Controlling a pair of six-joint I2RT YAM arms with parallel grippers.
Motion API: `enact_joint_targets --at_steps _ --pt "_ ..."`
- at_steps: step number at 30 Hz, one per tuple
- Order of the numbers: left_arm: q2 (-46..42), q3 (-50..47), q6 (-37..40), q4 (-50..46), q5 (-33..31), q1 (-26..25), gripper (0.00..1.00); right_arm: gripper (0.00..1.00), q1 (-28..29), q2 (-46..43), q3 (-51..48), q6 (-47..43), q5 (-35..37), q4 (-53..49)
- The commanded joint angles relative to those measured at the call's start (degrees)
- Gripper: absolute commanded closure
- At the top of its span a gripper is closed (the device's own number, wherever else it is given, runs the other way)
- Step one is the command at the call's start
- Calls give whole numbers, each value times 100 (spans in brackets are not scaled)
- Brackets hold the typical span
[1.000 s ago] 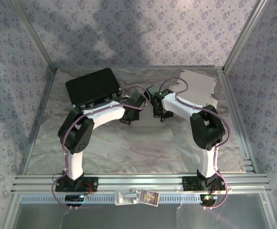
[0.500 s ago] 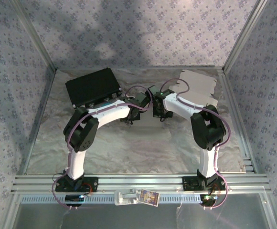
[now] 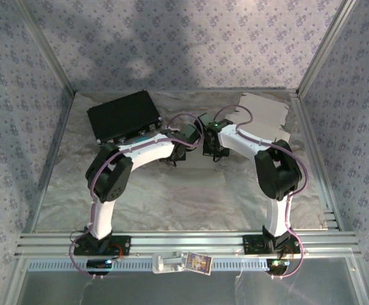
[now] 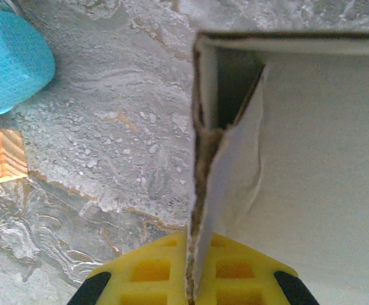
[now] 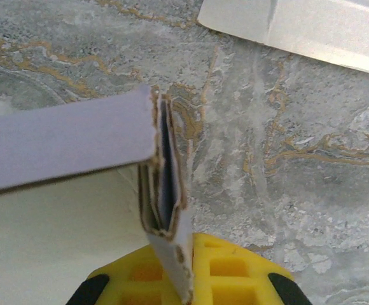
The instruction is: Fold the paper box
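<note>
Left tool [image 4: 189, 287] nearer right tool [image 5: 183, 279]

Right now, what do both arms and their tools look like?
Left arm and right arm: white curved shells, bulky black joints, and a purple cable looping along each. A green light glows near the right wrist. Left tool and right tool: yellow waffle-grid fingers with black edges.

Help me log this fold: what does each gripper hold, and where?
Both hold the paper box: the left gripper pinches a wall's edge at a corner, the right gripper a folded wall's edge.
</note>
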Motion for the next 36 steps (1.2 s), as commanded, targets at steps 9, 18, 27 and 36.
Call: enact_joint_targets --at_steps 9,18,27,36 --pt "-170 -736 734 310 147 219 67 100 -52 257 -36 67 69 -249" --pt "-387 -850 1137 682 576 505 79 100 -58 270 -18 56 76 -274" --pt "-69 -451 500 -362 -360 310 100 100 2 289 50 75 93 -299" --pt "-127 -507 446 -206 -318 225 86 100 21 288 17 57 43 -270"
